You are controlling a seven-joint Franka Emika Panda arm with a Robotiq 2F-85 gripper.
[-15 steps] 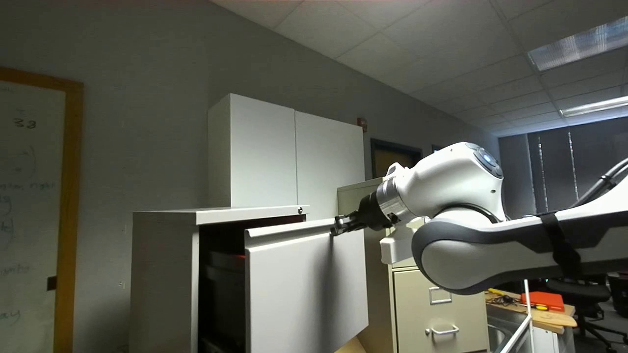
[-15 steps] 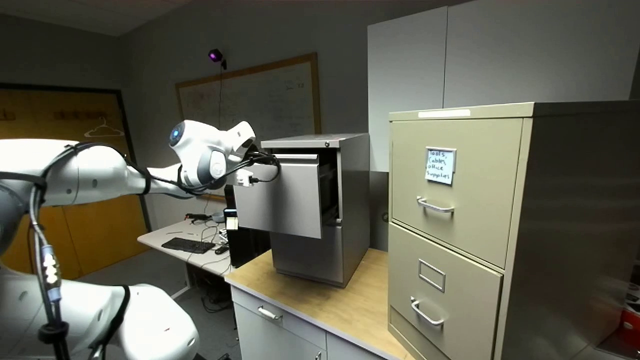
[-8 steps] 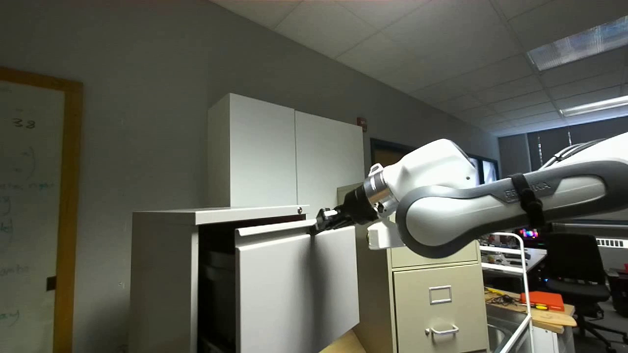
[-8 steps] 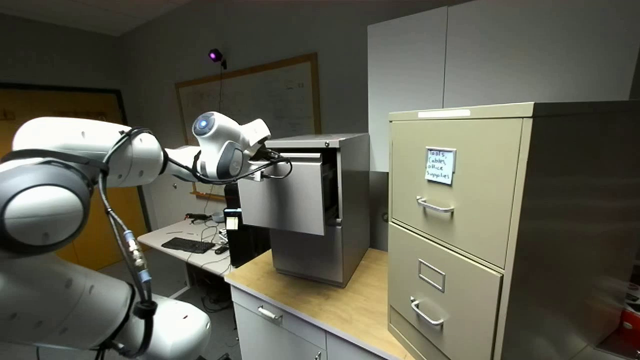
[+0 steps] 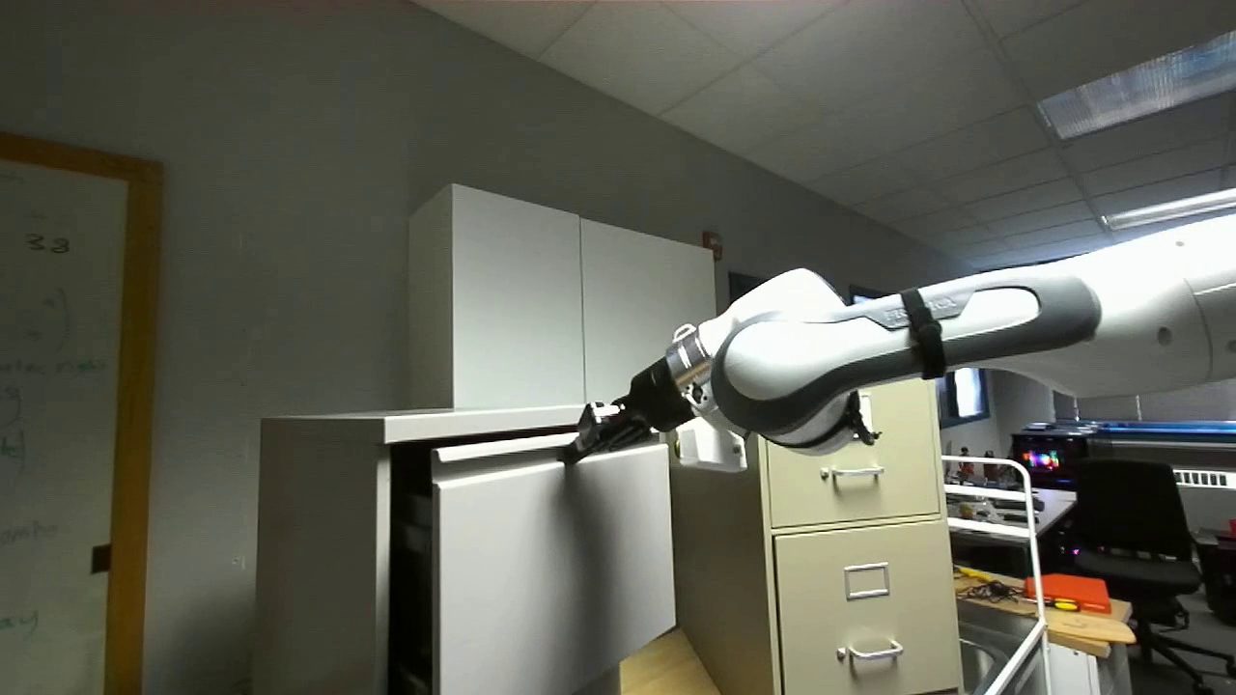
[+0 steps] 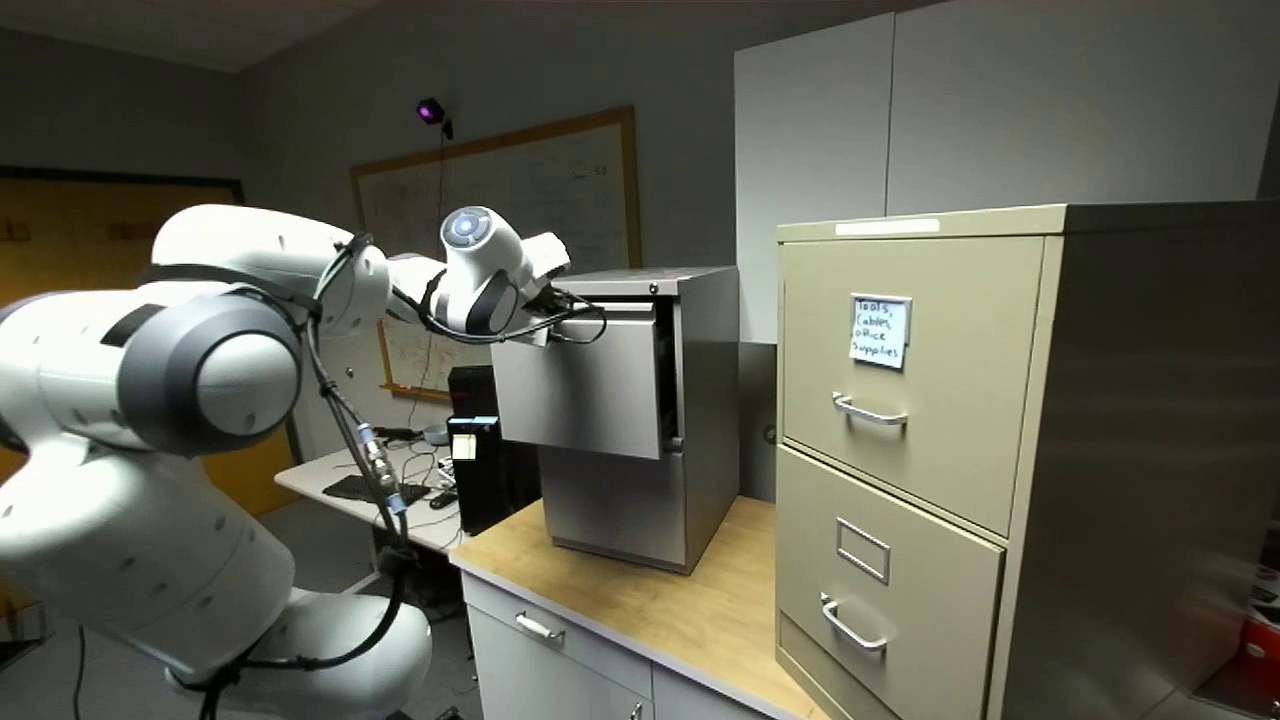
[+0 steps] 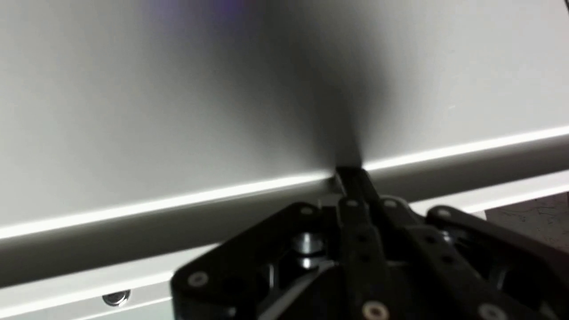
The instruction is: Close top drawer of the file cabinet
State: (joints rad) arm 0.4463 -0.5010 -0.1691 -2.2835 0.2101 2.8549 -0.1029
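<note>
The light-grey file cabinet [image 5: 319, 550] also shows in an exterior view [image 6: 712, 400], standing on a wooden countertop. Its top drawer [image 5: 560, 569] is partly pulled out, with a dark gap between its front and the cabinet body. The drawer front also shows in an exterior view [image 6: 585, 395] and fills much of the wrist view [image 7: 155, 115]. My gripper [image 5: 573, 454] is shut, fingers together with nothing between them. In the wrist view its fingertips [image 7: 350, 171] press on the drawer front at the bright edge below the top lip. In an exterior view the fingertips are hidden behind the wrist and cables.
A beige file cabinet [image 6: 905, 480] stands on the same countertop [image 6: 640, 600], beside the grey one. A white two-door cupboard [image 5: 579, 299] is behind. Cables [image 6: 520, 330] loop around my wrist. A desk [image 6: 350, 470] with a keyboard lies beyond the countertop.
The top drawer has slid further into the cabinet, and the dark gap has narrowed. My arm has stretched forward with it, the shut fingertips staying at the drawer front's top edge.
</note>
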